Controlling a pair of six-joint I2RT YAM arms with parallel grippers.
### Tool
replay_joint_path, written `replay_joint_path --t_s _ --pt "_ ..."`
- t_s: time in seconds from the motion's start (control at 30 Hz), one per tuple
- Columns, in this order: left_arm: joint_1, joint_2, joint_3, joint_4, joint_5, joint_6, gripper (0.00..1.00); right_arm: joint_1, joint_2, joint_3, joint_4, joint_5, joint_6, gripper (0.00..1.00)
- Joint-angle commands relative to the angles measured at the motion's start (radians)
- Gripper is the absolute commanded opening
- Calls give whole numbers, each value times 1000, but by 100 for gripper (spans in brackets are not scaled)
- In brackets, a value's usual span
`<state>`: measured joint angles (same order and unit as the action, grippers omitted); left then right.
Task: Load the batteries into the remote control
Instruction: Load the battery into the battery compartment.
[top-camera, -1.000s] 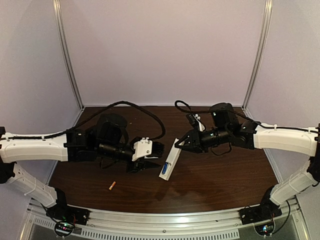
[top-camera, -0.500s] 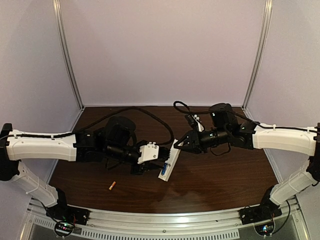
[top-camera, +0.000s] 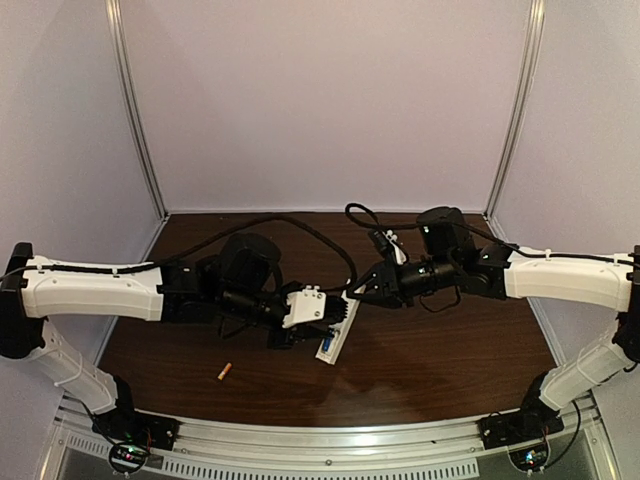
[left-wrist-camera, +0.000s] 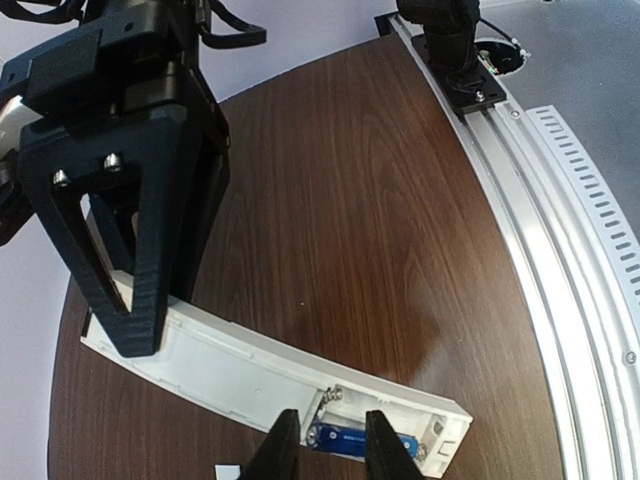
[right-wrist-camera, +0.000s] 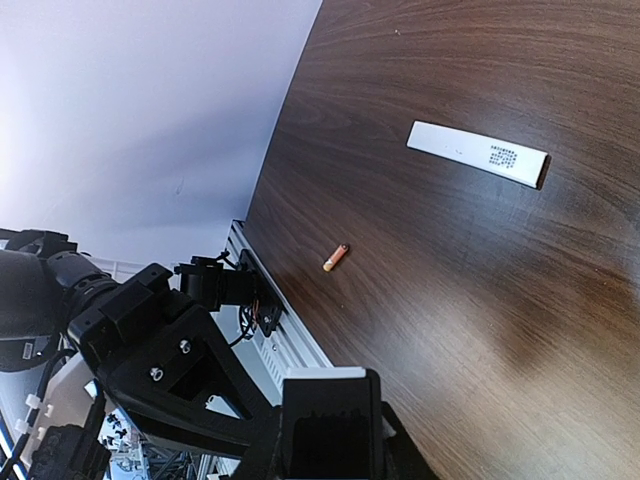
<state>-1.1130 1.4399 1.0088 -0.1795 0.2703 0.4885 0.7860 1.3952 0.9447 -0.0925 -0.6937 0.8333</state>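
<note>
The white remote control (left-wrist-camera: 230, 365) is held up above the dark table with its battery bay open. It also shows in the top view (top-camera: 343, 320). The blue battery (left-wrist-camera: 345, 440) lies in the bay. My left gripper (left-wrist-camera: 330, 452) is right over it, with the fingers a little apart and straddling the battery's spring end. My right gripper (left-wrist-camera: 160, 312) is shut on the remote's far end and also shows in its own view (right-wrist-camera: 325, 400). The orange battery (right-wrist-camera: 336, 258) lies loose on the table, to the left of the remote and nearer the front edge (top-camera: 224, 370).
The thin flat white cover strip (right-wrist-camera: 478, 153) lies on the table apart from the remote. A metal rail (left-wrist-camera: 560, 250) runs along the near table edge. The left arm base (left-wrist-camera: 450, 50) is bolted to it. Black cables loop behind both arms (top-camera: 300, 225).
My left arm has moved right, bringing its gripper from beside the remote to over the battery bay. My right gripper has stayed shut on the remote's far end. The orange battery has not moved.
</note>
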Motion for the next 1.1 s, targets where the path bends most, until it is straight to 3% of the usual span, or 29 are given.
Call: replay_joint_path --t_s 0.0,0.37,1.07 --pt "-3 24 20 39 6 3 21 6 4 8 36 -18 -15 0" --pt "-3 29 -6 9 21 3 11 6 -6 12 52 -33 -19 0" --pt "-5 62 -43 -57 45 -27 8 -17 -64 38 89 -56 -8 0"
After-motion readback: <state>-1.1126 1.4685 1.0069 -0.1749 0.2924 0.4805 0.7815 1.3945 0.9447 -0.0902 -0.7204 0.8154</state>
